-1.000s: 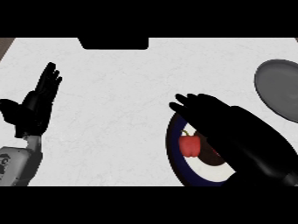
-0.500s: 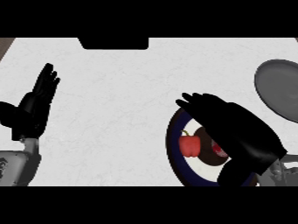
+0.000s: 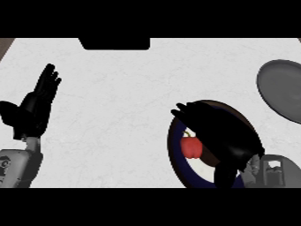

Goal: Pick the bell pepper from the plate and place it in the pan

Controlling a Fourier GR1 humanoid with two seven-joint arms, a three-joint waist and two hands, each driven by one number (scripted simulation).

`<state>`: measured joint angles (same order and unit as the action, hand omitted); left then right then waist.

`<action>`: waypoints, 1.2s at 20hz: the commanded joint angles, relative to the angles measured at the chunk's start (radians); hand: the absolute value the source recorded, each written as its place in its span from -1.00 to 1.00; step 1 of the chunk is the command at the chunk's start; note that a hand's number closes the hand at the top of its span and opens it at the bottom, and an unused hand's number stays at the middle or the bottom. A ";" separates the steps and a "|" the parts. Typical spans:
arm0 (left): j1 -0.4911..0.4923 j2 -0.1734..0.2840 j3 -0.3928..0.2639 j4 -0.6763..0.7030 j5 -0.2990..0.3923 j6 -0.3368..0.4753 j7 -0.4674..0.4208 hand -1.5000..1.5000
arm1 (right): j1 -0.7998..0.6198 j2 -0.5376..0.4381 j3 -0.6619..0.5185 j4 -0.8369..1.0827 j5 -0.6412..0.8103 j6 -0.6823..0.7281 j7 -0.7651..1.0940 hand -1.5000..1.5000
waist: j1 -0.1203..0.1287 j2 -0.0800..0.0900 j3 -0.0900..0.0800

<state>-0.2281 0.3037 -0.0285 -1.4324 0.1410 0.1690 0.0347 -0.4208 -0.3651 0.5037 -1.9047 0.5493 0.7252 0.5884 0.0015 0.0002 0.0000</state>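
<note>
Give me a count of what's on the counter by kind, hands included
Bell pepper, red: 1
Plate, dark blue rim: 1
Pan, grey: 1
Hands: 2, the left hand resting open, the right hand over the plate
Total: 5

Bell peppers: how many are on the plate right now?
1. The red bell pepper lies on the plate, just left of the right robot hand, which may hide more.
</note>
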 commanded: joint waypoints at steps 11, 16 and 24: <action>-0.041 -0.046 0.029 0.000 -0.053 0.001 0.044 0.00 | 0.023 0.032 0.104 0.136 0.282 0.029 -0.045 -1.00 | -0.002 0.000 0.000; -0.032 -0.042 0.068 0.019 -0.062 -0.038 0.011 0.00 | 0.017 0.068 0.051 0.169 0.317 0.079 -0.089 -1.00 | 0.000 0.000 0.000; 0.042 -0.066 0.063 -0.122 -0.059 -0.046 0.078 0.00 | 0.025 0.160 0.114 0.294 0.444 0.030 -0.087 -1.00 | 0.004 -0.001 0.000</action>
<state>-0.2175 0.2428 0.0232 -1.4917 0.0711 0.1290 0.0889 -0.4157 -0.2556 0.5725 -1.6565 0.9280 0.7748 0.4776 0.0037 -0.0002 0.0000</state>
